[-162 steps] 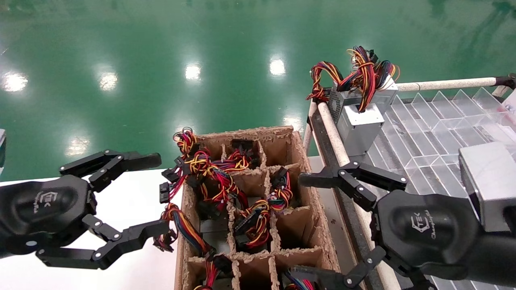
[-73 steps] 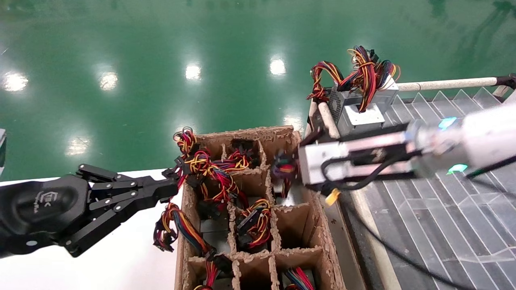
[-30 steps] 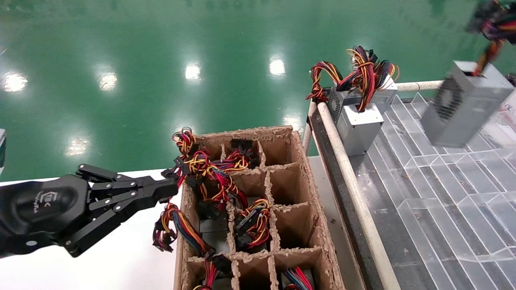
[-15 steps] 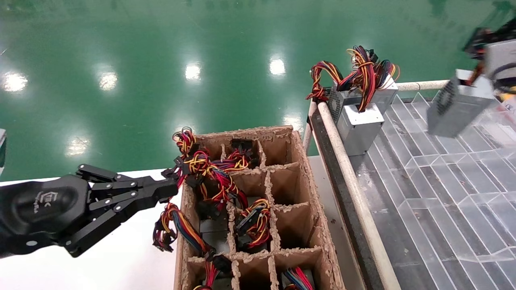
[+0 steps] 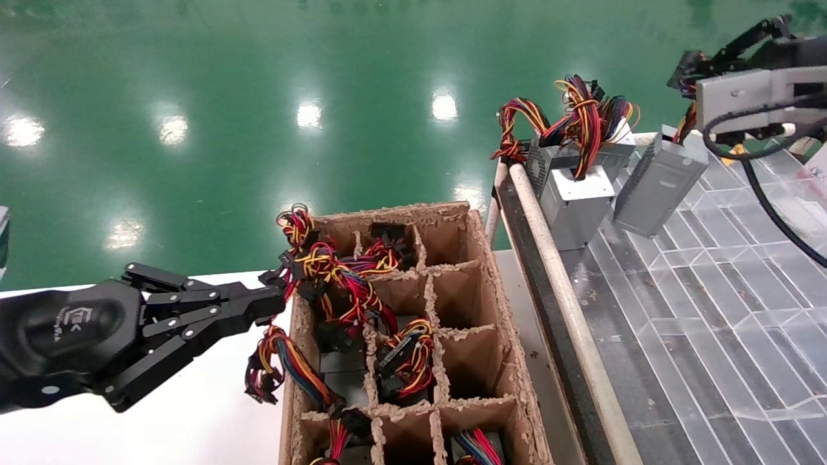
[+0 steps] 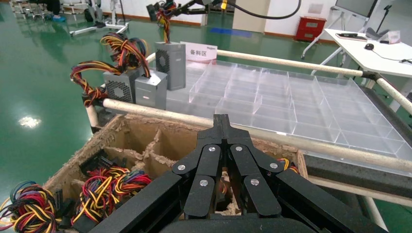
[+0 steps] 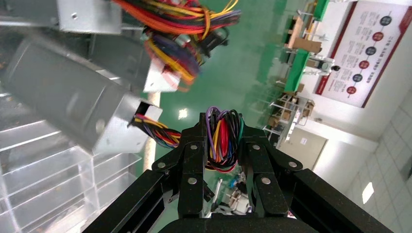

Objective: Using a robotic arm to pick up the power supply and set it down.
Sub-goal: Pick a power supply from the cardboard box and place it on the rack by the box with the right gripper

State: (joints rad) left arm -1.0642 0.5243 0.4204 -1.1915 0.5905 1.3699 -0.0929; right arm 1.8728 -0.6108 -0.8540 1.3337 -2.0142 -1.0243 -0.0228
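The right gripper (image 7: pixel 222 141), the robotic arm on its silver-grey wrist block, sits at the far right of the head view above the clear divided tray (image 5: pixel 711 284). Its fingers (image 7: pixel 192 160) are clamped on the wire bundle (image 7: pixel 222 138) of the power supply (image 5: pixel 656 184), a dull-grey metal box. The box hangs tilted from its wires, its lower end down at the far corner of the tray; whether it touches the tray floor cannot be told. It is just beside the two silver units (image 5: pixel 575 187) that stand upright against the tray's near rail (image 5: pixel 549 252), each with its own red, yellow and black wiring on top. The left gripper (image 5: pixel 274 303) is parked over the white table (image 5: pixel 213 413), fingers pressed together on nothing, its tip close to the left wall of the cardboard divider box (image 5: pixel 497 310). Several compartments of that box hold further units with wire bundles (image 5: pixel 342 284); the right-hand column shows bare cardboard cells.
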